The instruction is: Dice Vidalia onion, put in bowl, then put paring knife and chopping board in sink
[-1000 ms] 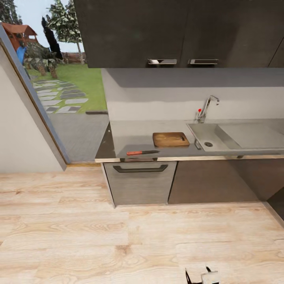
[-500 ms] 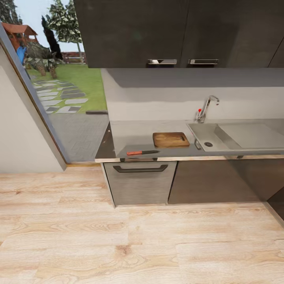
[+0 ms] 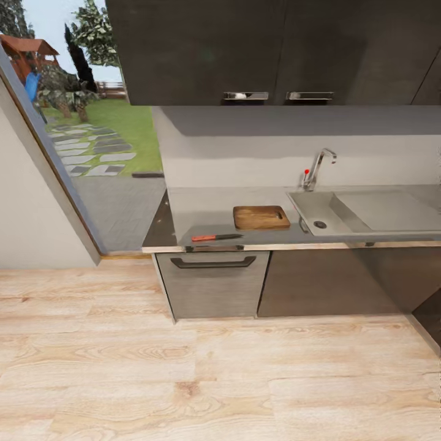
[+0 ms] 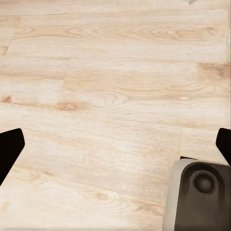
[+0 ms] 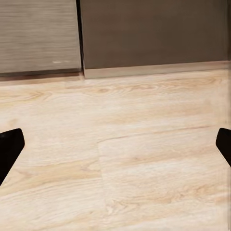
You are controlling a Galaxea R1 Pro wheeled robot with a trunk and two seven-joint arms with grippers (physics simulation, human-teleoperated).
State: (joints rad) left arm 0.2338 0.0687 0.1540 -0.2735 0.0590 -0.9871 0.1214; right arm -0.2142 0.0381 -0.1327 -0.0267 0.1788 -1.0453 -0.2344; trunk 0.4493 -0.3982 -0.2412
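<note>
The brown chopping board (image 3: 261, 217) lies flat on the grey countertop (image 3: 199, 211), just left of the sink (image 3: 308, 207). The paring knife (image 3: 215, 237) lies near the counter's front edge, its red-orange handle towards the window. The sink's drain (image 3: 320, 224) and curved tap (image 3: 318, 166) show, but the Vidalia onion is hidden from this angle. The bowl is out of view. My left gripper (image 4: 115, 147) is open over bare floor, and its dark fingertips (image 4: 9, 149) stand far apart. My right gripper (image 5: 115, 147) is open too, facing the floor in front of the cabinets.
I stand well back from the counter on light wooden floor (image 3: 214, 380). Dark cabinets (image 3: 318, 282) and a handled drawer (image 3: 213, 263) sit under the worktop, with wall cupboards (image 3: 257, 49) above. A glass door (image 3: 73, 122) to the garden is at the left. Part of my base (image 4: 199, 197) shows.
The head view has shifted slightly, so the counter sits a little further left in the picture. The bit of gripper at the lower edge one second ago is gone from the view.
</note>
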